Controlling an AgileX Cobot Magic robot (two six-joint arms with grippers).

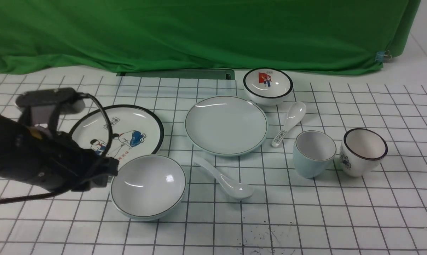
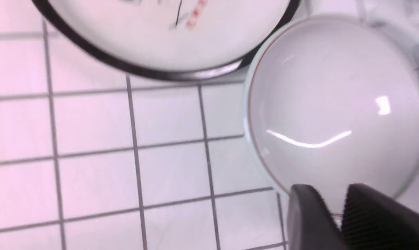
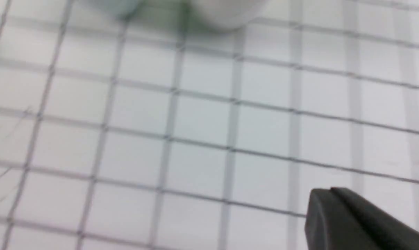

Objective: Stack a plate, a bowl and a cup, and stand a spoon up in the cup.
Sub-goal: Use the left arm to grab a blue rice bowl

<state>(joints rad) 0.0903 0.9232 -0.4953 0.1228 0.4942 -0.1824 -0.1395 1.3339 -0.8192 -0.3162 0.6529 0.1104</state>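
So the wide pale blue-green bowl [image 1: 148,186] is sitting near left, just beside the cartoon plate [image 1: 117,132]. The left gripper [image 2: 325,199] hovers by that bowl, fingers a little apart with a narrow gap, nothing between them.

The plain plate [image 1: 226,125] is around the middle, on the far side of the plain white spoon [image 1: 227,181], which lies flat to the right of the bowl. The matching cup [image 1: 314,154] stands over on the right, just beside the black-rimmed cup [image 1: 362,152]. Nothing's stacked, everything's on the grid-lined tabletop [image 1: 323,226].

The flag bowl [image 1: 268,85] is at the far side, with the patterned spoon [image 1: 289,124] near it. Right gripper [image 3: 329,191] is shut and empty, near right.
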